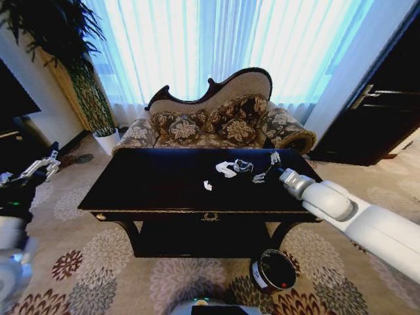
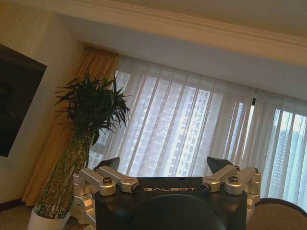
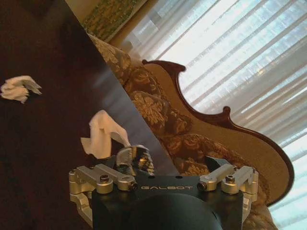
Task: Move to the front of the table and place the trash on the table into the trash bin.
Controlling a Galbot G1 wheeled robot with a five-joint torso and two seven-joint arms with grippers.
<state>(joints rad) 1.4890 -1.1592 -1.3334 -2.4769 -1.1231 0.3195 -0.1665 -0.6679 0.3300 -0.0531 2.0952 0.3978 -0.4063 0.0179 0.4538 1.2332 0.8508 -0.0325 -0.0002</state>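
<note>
The glossy dark table (image 1: 157, 190) stands right before me. On its right half lie a white paper scrap (image 1: 225, 169), a smaller scrap (image 1: 207, 186) and a shiny crumpled ball (image 1: 243, 166). My right gripper (image 1: 267, 167) hovers open just right of the ball, low over the tabletop. In the right wrist view the ball (image 3: 136, 158) sits close ahead of one side of the right gripper (image 3: 165, 165), with the larger scrap (image 3: 103, 136) beyond it and the small scrap (image 3: 19, 88) farther off. The trash bin (image 1: 272, 270) stands on the carpet below the table's front right corner. My left gripper (image 1: 39, 167) is parked far left, open.
A patterned sofa (image 1: 216, 121) stands behind the table before bright curtains. A tall potted plant (image 1: 85, 85) is at the back left, a dark door (image 1: 374, 125) at the right. The left gripper (image 2: 165, 165) points up at the window and plant (image 2: 91, 120).
</note>
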